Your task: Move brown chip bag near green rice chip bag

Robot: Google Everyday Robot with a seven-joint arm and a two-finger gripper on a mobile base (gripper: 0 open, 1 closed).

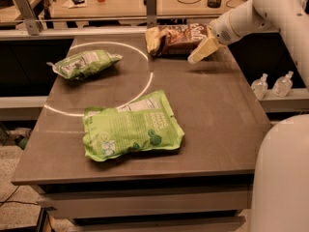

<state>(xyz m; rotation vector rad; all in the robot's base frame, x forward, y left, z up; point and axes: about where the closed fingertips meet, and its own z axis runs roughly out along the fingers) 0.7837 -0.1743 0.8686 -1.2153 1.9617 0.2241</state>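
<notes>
In the camera view my gripper [203, 50] is low over the far side of the table [217, 120], at the end of the brown chip bag [176, 38] nearest the arm [241, 18]. It meets or overlaps that end, which I judge to be the approach for a grasp. I cannot tell how wide it stands or whether it has hold of the bag.

The brown chip bag lies flat along the far edge, just outside the white ring [145, 81] marked on the surface. The green rice chip bag [131, 126] lies flat near the front, well apart from it, so I judge the carry is not yet done.

A smaller green bag [84, 63] lies in the left part of the ring, clear of the straight path between the two. That path crosses bare surface, with nothing I can see blocking it. Two small bottles [271, 84] stand on a lower shelf beyond the table's side, under the arm.
</notes>
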